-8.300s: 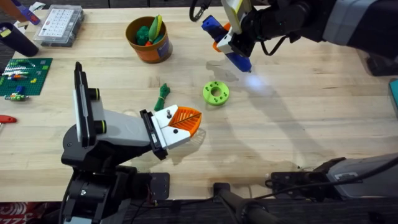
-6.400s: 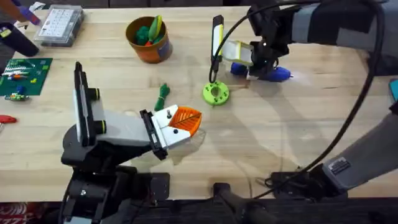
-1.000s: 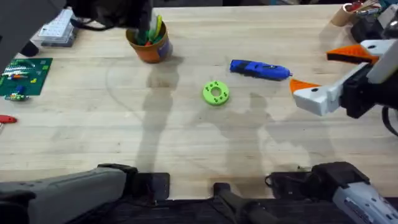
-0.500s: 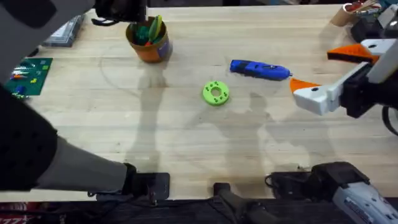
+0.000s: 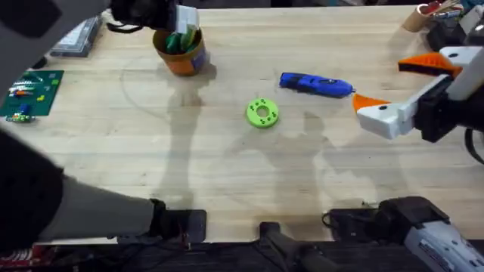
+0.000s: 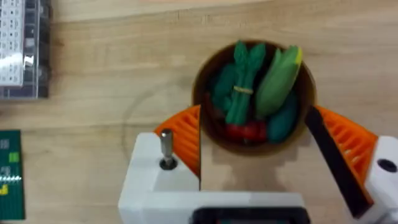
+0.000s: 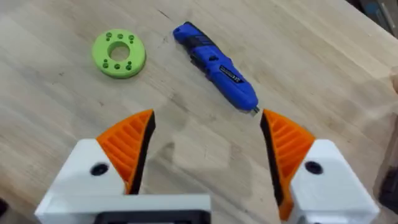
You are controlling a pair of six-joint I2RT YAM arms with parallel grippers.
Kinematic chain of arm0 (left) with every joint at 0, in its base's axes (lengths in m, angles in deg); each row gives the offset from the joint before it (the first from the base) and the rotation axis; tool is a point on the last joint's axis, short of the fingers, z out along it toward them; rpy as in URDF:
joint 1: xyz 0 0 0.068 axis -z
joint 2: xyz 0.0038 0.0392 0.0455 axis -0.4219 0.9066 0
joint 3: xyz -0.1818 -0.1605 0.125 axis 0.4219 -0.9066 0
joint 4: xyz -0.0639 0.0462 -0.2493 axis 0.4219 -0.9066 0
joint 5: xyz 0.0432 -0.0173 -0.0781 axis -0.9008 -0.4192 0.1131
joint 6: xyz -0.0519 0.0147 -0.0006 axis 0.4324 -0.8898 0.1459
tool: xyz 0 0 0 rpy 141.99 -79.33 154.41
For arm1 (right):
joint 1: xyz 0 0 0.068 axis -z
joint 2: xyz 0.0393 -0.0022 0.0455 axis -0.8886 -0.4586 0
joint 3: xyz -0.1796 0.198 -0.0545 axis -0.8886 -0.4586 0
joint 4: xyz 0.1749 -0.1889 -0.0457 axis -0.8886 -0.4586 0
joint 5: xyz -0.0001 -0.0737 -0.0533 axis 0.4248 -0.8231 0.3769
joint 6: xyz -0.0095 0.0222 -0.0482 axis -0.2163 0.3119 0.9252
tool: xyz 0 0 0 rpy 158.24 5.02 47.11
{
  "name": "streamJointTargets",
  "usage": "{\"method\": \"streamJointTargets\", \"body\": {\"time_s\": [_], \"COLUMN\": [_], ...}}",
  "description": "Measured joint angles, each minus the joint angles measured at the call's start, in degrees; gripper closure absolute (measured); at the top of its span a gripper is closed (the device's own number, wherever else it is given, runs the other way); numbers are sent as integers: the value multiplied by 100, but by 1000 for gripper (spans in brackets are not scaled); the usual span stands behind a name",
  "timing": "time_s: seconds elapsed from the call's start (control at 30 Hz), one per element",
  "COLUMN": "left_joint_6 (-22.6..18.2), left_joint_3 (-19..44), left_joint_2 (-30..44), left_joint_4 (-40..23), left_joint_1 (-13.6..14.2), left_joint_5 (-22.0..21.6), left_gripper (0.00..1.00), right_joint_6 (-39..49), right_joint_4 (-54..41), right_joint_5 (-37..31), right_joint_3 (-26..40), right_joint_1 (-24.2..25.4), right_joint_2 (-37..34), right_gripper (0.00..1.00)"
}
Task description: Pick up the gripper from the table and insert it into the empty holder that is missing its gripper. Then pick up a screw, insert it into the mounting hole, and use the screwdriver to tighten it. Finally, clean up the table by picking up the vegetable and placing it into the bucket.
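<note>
A: Left tool (image 6: 255, 155)? Where's it at?

B: Hovering right over the bucket (image 6: 308, 93), at the far left of the counter (image 5: 227, 174). Fingers spread wide, one each side of the rim, nothing between them.

A: And the vegetable?

B: Inside the bucket. The dark-green knobbly vegetable (image 6: 242, 84) lies in there beside a yellow-green corn toy (image 6: 277, 74), with something red underneath. In the overhead view the bucket (image 5: 184, 60) sits partly under the left arm, green sticking out the top.

A: So the cleanup step?

B: Looks like it: the drop seems done, judging by empty fingers above a pot that already holds the vegetable.

A: Right tool?

B: Right tool (image 7: 205, 155) is parked low at the right side of the counter, orange pads apart, holding nothing. The screwdriver (image 7: 214, 65) lies flat just ahead of it, untouched. The lime-green disc (image 7: 119, 54) sits well off to one side of the screwdriver.

A: Next move?

B: Probably just lifting the left arm straight up and back, clear of the rim, so a finger doesn't tip the bucket. No regrasp seems needed.

A: Anything else around?

B: Clear parts box (image 6: 22, 50) and green board (image 5: 30, 92) near the bucket, both apart from it.
</note>
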Motion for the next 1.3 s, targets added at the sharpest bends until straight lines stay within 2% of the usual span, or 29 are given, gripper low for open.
{"method": "streamJointTargets", "body": {"time_s": [0.17,0.33,0.5,0.67,0.83,0.87,0.97,1.3], "left_joint_6": [70,131,332,699,1104,1286,1386,1488], "left_joint_3": [2,13,9,-369,-1229,-1607,-1777,-1790], "left_joint_2": [-783,-1795,-2590,-3335,-3950,-4062,-4073,-4080], "left_joint_4": [-769,-1856,-2726,-2824,-2863,-2884,-2921,-2906], "left_joint_1": [0,43,384,882,1357,1490,1536,1539], "left_joint_5": [61,83,85,85,85,89,130,216], "left_gripper": [15,13,13,13,14,14,14,14], "right_joint_6": [2,0,0,0,0,0,0,0], "right_joint_4": [9,-58,-102,-100,-98,-101,-100,-100], "right_joint_5": [2,0,2,2,2,2,2,2], "right_joint_3": [0,0,-2,0,-2,-2,-2,-2], "right_joint_1": [0,0,0,0,0,0,0,0], "right_joint_2": [0,0,0,0,0,0,0,0], "right_gripper": [5,5,5,5,5,6,6,6]}}
